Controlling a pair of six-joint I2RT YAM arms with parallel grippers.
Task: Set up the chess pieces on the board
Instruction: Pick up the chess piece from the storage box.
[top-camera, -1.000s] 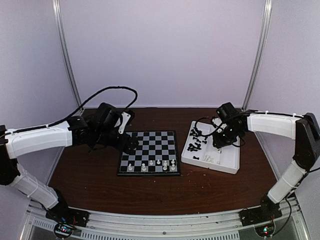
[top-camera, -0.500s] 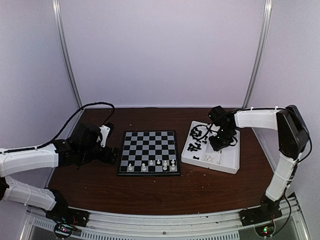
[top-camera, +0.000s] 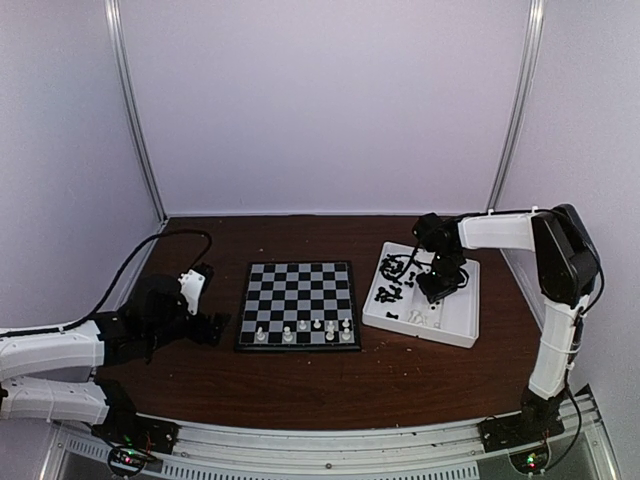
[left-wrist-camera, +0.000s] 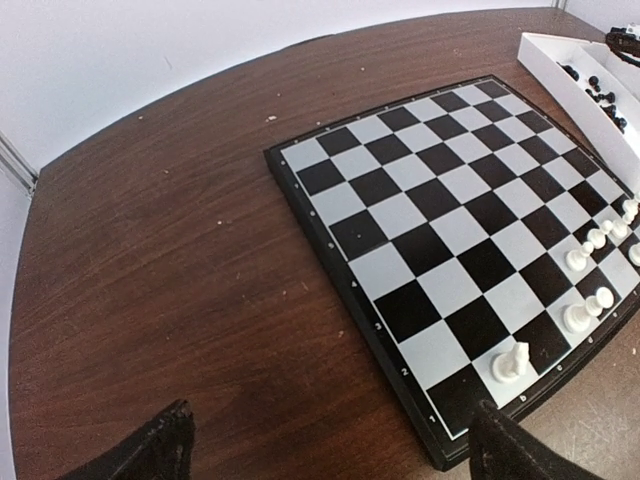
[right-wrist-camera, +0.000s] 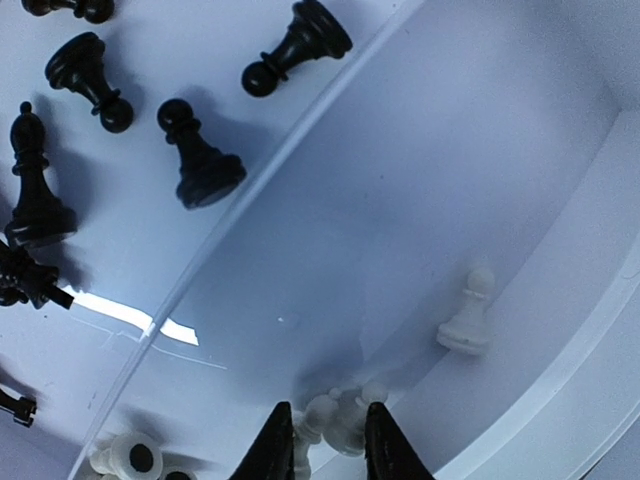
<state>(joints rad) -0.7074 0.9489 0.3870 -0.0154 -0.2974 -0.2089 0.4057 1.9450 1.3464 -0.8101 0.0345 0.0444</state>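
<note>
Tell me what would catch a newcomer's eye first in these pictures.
The black-and-white board sits mid-table, with only a few white pieces along its near edge. To its right, the right gripper is down in a white tray, straddling loose white pieces beside scattered black pieces. The left gripper hangs open left of the board.

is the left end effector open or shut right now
Open. The left end effector shows its black fingers spread wide at the bottom of the left wrist view, holding nothing.
</note>
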